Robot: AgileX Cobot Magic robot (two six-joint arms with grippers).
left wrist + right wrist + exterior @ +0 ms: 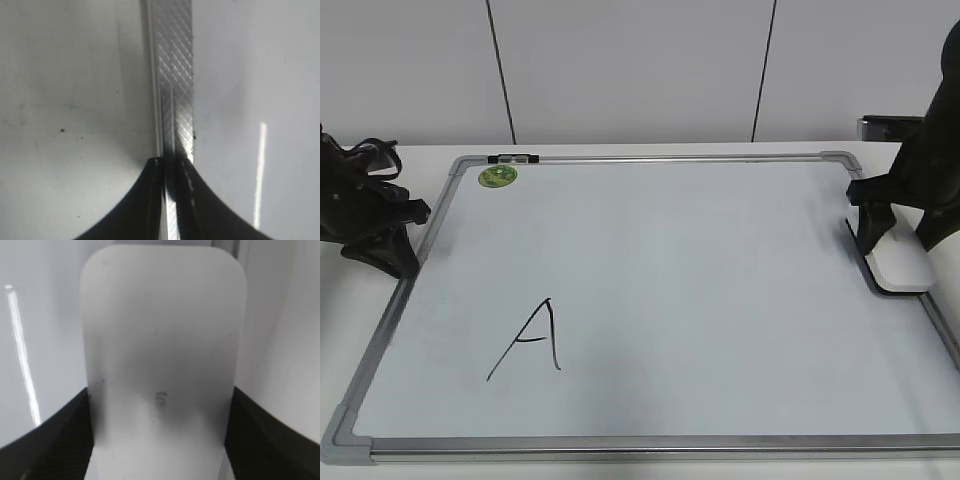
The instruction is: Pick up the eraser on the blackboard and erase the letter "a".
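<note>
Exterior view: blackboard (660, 280) lying flat on white worktop (350, 300), showing a black capital "A" (532, 338) and round green sticker (498, 176), print unreadable. Right claw (159, 440) is clamping the eraser (900, 262) at the board's right edge; faint grey lettering illegible. Left claw (170, 200) is resting together over the frame.

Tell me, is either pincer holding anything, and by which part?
The right pincer grips the white eraser by its two long sides, near one end. The left pincer holds nothing.
</note>
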